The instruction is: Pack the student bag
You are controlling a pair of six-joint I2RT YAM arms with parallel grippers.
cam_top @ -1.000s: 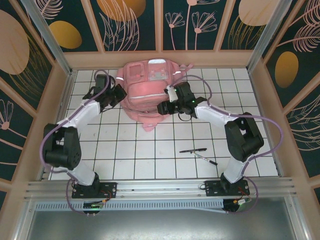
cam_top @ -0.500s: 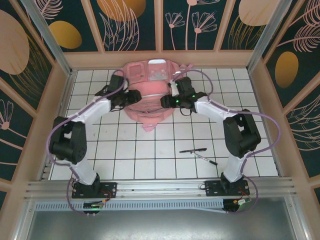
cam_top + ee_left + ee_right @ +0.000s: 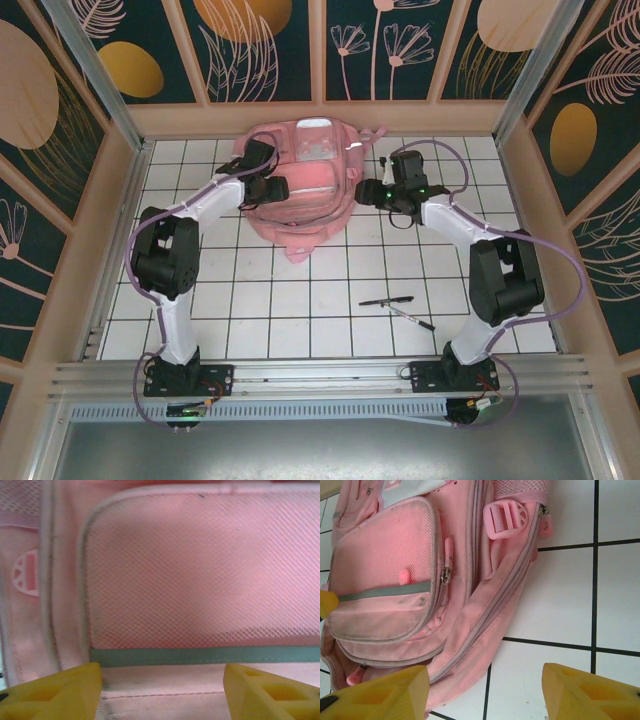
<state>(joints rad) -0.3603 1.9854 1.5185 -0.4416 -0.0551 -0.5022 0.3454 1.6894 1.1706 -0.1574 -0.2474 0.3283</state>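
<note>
White tiled tabletop [image 3: 300, 310]; student bag [image 3: 305, 195] lies at far centre, near back wall. Left hand [image 3: 162, 682] spread wide, empty, close over bag's mesh pocket [image 3: 200, 570]. Right hand [image 3: 485, 680] spread wide, empty, just beside bag's right edge. Two pens [image 3: 385, 300] near right arm, well apart from bag

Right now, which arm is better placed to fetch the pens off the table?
Probably right. The pens lie on its side, nearer its base, and the right tool is open beside the student bag. The left tool is open facing the bag's mesh pocket, farther off.
</note>
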